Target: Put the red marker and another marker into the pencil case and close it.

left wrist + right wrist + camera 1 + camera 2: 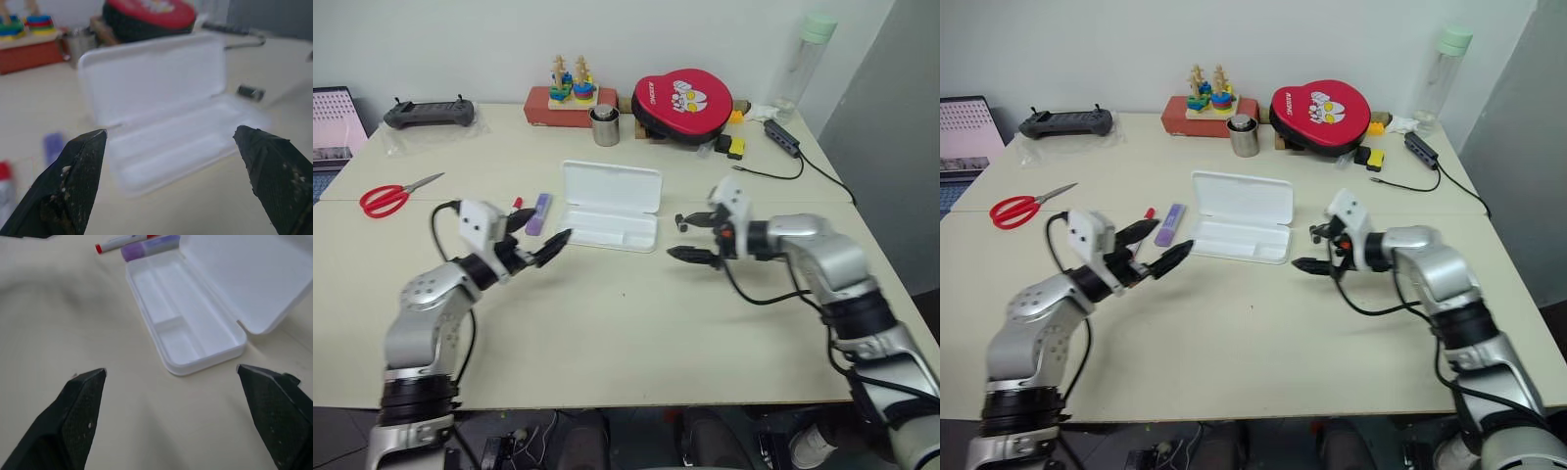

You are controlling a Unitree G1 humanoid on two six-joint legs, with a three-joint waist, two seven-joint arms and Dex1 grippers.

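A: The red marker point(518, 204) — how much of it shows?
B: From the head, little more than its red tip; the left gripper point(536, 236) covers the rest. In the right wrist view, the frame's edge cuts off its far end.
A: And the purple marker point(53, 147)?
B: In the left wrist view, a blur — no detail legible.
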